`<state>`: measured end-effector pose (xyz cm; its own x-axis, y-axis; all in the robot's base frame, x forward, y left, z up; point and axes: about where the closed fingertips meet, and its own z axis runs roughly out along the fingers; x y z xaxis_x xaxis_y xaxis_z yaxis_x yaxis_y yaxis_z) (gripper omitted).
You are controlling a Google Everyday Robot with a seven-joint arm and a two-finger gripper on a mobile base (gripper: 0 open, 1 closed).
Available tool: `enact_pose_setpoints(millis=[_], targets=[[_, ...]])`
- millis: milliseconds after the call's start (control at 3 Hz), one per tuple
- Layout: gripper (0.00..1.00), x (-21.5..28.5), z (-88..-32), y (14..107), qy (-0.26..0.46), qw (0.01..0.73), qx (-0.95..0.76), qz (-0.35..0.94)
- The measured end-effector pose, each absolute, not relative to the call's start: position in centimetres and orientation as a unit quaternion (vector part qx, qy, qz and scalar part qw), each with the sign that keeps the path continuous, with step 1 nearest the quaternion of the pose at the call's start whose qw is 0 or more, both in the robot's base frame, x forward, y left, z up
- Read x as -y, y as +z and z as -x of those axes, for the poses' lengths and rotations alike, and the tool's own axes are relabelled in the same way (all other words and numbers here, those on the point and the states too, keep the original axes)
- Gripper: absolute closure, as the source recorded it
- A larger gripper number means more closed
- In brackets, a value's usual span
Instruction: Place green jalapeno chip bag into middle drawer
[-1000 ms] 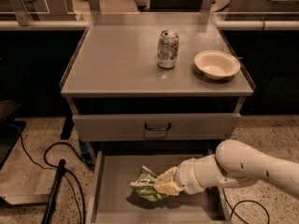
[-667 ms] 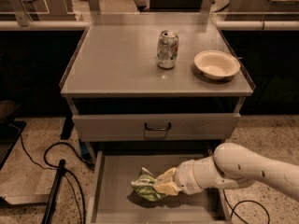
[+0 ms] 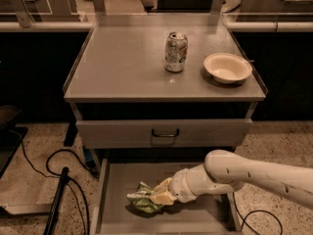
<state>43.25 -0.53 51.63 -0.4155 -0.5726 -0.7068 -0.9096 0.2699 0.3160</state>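
Observation:
The green jalapeno chip bag is crumpled, light green and white, low over the floor of the open middle drawer at the bottom of the view. My gripper reaches in from the right on a white arm and is shut on the bag's right end. I cannot tell if the bag touches the drawer floor; a shadow lies under it.
Above it is a shut drawer with a grey front and black handle. On the cabinet top stand a silver soda can and a cream bowl. Black cables and a pole lie on the floor at left.
The arm and bag have moved left and down; the arm's elbow shifted slightly left. The gripper stays shut on the bag.

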Motion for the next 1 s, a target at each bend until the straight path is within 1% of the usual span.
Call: enact_pose_setpoints(millis=[333,1000], targets=[[1.00,-1.4,-43.6,49.8,0.364,0.217,-0.756,0.500],[1.00,-2.9,-43.4,47.5,0.371,0.199,-0.754,0.505]])
